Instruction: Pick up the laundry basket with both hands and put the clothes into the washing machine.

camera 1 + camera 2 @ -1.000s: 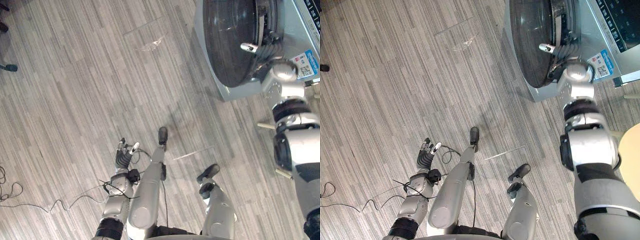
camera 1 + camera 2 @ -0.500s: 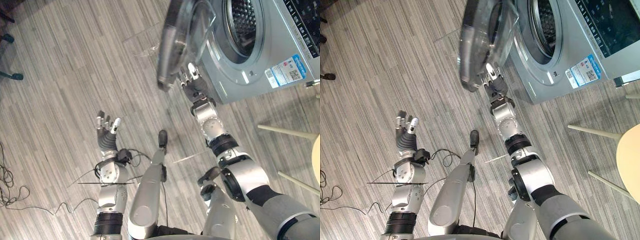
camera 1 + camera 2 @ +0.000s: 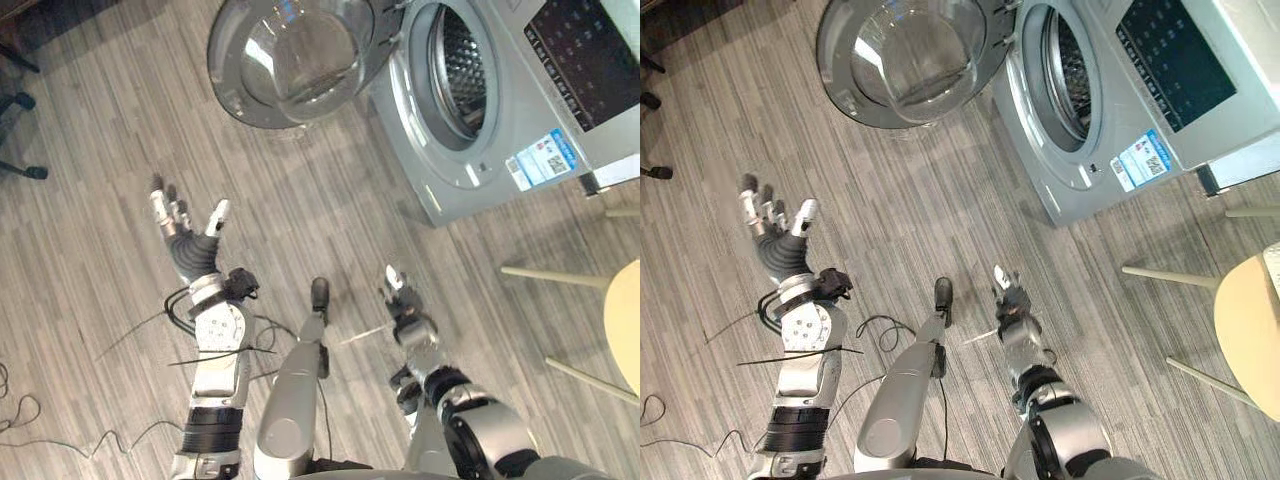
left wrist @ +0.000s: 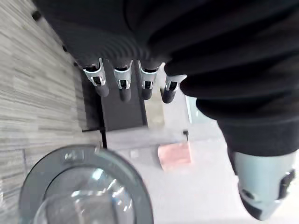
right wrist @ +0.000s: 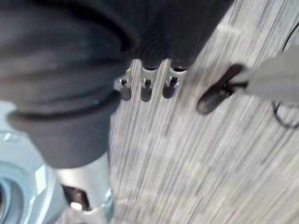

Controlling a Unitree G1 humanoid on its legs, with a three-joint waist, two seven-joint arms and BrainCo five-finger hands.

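Left hand (image 3: 187, 240) of the humanoid robot is lifted over the grey plank floor (image 3: 330, 190) on the robot's left side. Its fingers (image 4: 122, 84) are straight and fanned apart, the thumb is held out to the side, and the palm is bare and touches nothing. Right hand (image 3: 407, 318) hangs low near the middle of the scene, also above the floor. Its fingers (image 5: 145, 88) are straight in a close row, and it grips nothing and is in contact with nothing.

Ahead of both hands and well apart from them, the silver washing machine (image 3: 500, 115) stands at the robot's front right. Its round door (image 3: 290, 60) is swung wide open to the machine's left, the clear glass bowl turned towards the head camera. The left wrist view looks past the straight fingers at that same door. With the door open, the perforated metal drum (image 3: 458, 75) shows through the circular opening. A dark control panel (image 3: 585, 55) sits on the machine's far side, and a blue and white label (image 3: 545, 158) is stuck on the front by the opening. To the robot's right, near the machine, stands a stool (image 3: 1250, 330) with a pale round seat and light legs.
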